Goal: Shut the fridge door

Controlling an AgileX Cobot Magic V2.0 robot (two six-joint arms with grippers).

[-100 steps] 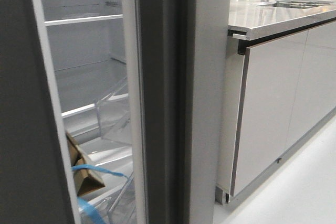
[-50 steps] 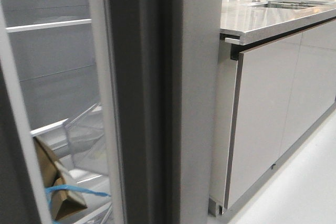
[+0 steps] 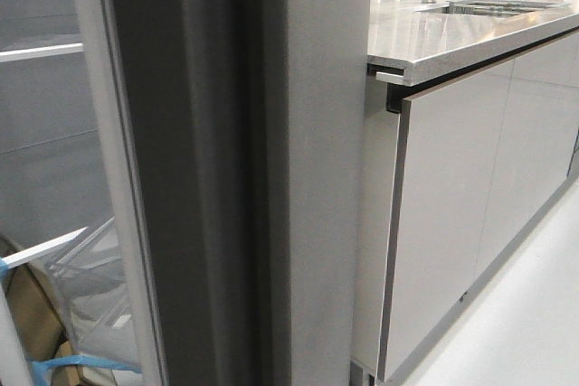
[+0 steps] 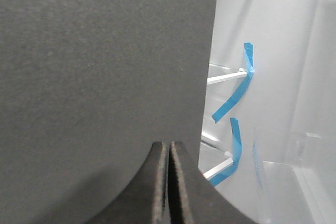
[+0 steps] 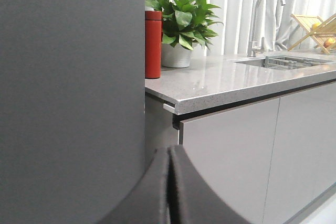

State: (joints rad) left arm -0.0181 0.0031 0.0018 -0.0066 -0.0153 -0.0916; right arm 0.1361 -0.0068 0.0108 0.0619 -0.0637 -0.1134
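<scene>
The fridge door (image 4: pixel 105 66) is a matte dark grey panel that fills most of the left wrist view. Its edge runs down beside the lit white fridge interior (image 4: pixel 273 77). My left gripper (image 4: pixel 169 150) is shut and empty, with its tips close against the door's face near that edge. My right gripper (image 5: pixel 169 153) is shut and empty in front of a dark grey panel (image 5: pixel 68 77) beside the counter. Neither gripper shows in the front view. There a tall dark grey upright (image 3: pixel 199 178) with a white rim strip (image 3: pixel 104 133) stands in the middle.
A stone counter (image 3: pixel 452 38) with glossy light grey cabinet fronts (image 3: pixel 452 205) runs off to the right. On it stand a red bottle (image 5: pixel 153 43), a potted plant (image 5: pixel 181 24) and a sink tap (image 5: pixel 260 14). Inside the fridge are clear bins (image 3: pixel 86 287), a cardboard box (image 3: pixel 32 314) and blue tape (image 4: pixel 236 93).
In the front view everything has slid left. The dark door panel at the left edge has left the frame. The upright looks wider and nearer, and less of the interior shows.
</scene>
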